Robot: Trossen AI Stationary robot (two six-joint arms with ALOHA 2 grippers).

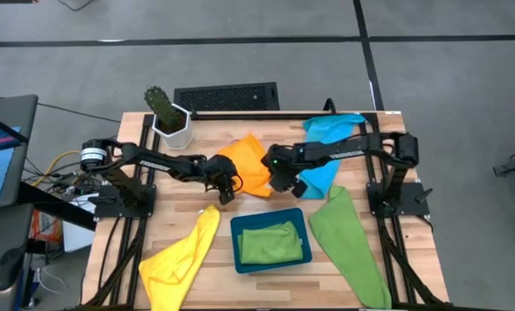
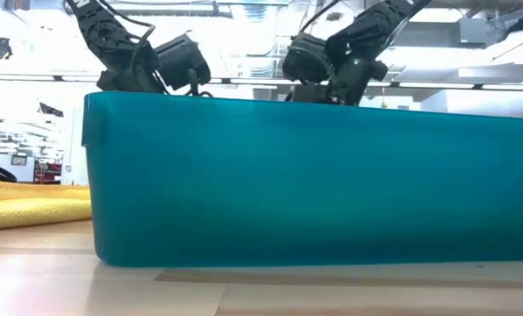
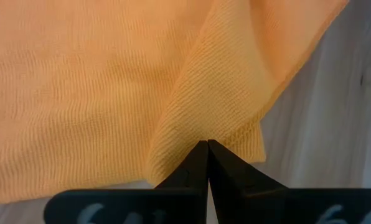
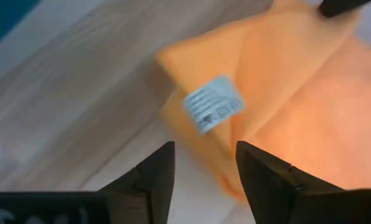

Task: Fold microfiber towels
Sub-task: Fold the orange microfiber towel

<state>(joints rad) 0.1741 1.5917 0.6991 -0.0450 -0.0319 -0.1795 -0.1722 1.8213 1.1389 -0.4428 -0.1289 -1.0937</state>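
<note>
Orange towel sits mid-table, just at 12 o'clock of the teal tray, btwn both arms. Left gripper is pinched tight on a raised fold of the orange towel near its edge, fingertips pressed together w/ cloth bunching up from the nip. Right gripper hovers at the towel's 3 o'clock side, fingers spread, nothing btwn them, aimed at the corner w/ the white care tag.

Handling, my read: light, limp, ribbed microfiber, so no stiffness; it'll drape and sag from any pinch, and grippy weave shouldn't slip. Best hold looks like corners or hem, one layer only, as a mid-cloth pinch just makes a tent. The tag corner seems a fair target for the right, opposite the left's hold.
</note>
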